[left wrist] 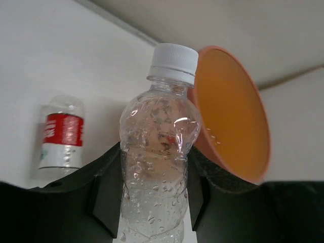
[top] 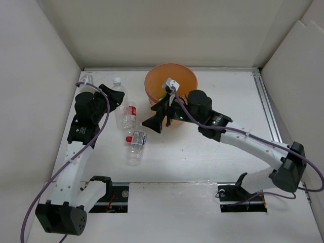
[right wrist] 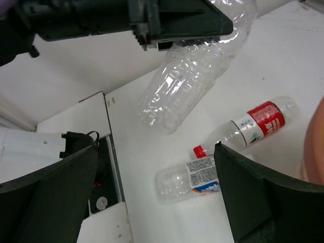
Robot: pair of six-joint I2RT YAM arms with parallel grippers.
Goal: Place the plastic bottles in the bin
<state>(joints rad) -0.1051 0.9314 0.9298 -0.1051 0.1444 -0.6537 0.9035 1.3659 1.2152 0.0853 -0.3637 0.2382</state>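
Note:
My left gripper (top: 110, 97) is shut on a clear white-capped bottle (top: 120, 104), its cap pointing to the back wall. In the left wrist view the fingers (left wrist: 104, 187) press both sides of this bottle (left wrist: 159, 147). The orange bin (top: 170, 81) stands at the back middle, just right of it. A red-labelled, red-capped bottle (top: 131, 114) and a bottle with a white and blue label (top: 136, 146) lie on the table. My right gripper (top: 157, 114) is open and empty, beside the bin's near left side and over these two bottles (right wrist: 187, 179).
White walls enclose the table on the left, back and right. A metal rail (top: 267, 109) runs along the right side. The arm bases and their cables (top: 109, 195) sit at the near edge. The bin's rim (right wrist: 316, 152) shows at the right edge of the right wrist view.

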